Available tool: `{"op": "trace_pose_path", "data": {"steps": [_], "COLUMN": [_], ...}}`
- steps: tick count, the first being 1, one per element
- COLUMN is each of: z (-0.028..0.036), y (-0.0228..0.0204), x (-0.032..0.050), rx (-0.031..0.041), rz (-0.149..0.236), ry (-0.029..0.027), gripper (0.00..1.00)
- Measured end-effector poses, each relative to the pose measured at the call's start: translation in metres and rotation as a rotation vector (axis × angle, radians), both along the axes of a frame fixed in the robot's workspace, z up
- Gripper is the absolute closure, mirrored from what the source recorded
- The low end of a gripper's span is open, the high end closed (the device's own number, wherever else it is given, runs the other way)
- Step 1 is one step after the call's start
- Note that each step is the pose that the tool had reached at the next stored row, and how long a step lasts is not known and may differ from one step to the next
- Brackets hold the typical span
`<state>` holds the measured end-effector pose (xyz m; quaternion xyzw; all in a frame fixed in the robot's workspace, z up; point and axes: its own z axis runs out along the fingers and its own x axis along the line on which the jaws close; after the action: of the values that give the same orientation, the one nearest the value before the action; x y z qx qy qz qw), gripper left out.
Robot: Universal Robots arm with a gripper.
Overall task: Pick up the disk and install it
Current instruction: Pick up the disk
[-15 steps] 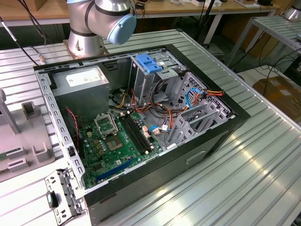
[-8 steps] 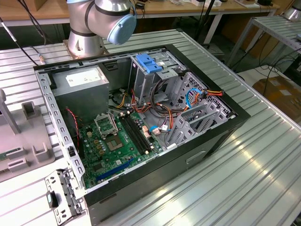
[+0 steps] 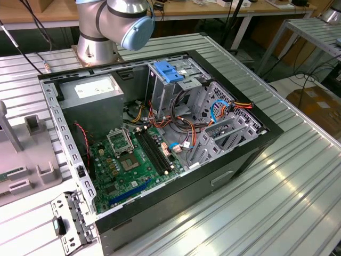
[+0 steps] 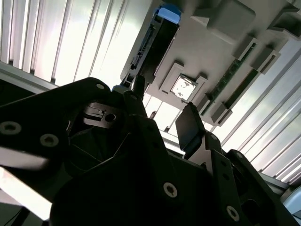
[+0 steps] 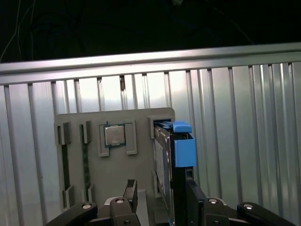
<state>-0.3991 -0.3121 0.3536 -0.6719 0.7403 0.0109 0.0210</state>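
My gripper (image 5: 160, 190) is nearest, its fingers (image 5: 131, 190) partly open and holding nothing. Just beyond them I see the disk (image 5: 182, 149) standing on its edge in a slot of the grey tray (image 5: 141, 169), near a processor chip (image 5: 114, 135).

We are seeing a silver arm (image 3: 106, 21) wearing a light-blue joint cap (image 3: 137, 25), and a black gripper (image 5: 161, 195) showing small silver screws (image 5: 86, 206) along its angular links.
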Motion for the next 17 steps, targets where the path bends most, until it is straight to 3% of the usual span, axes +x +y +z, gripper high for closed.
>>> {"op": "trace_pose_path", "data": {"steps": [4, 5, 9, 13, 17], "z": [-0.0025, -0.0039, -0.0074, -0.0111, -0.0161], "y": [0.0089, 0.0131, 0.0205, 0.0246, 0.0250], "x": [-0.0027, -0.0040, -0.0078, -0.0098, -0.0113], "rx": [0.0008, 0.0011, 0.0014, 0.0013, 0.0013], "rz": [0.000, 0.000, 0.000, 0.000, 0.000], "ry": [-0.0001, -0.0002, -0.0003, -0.0001, -0.0001], "gripper": [0.46, 0.46, 0.46, 0.46, 0.46]}}
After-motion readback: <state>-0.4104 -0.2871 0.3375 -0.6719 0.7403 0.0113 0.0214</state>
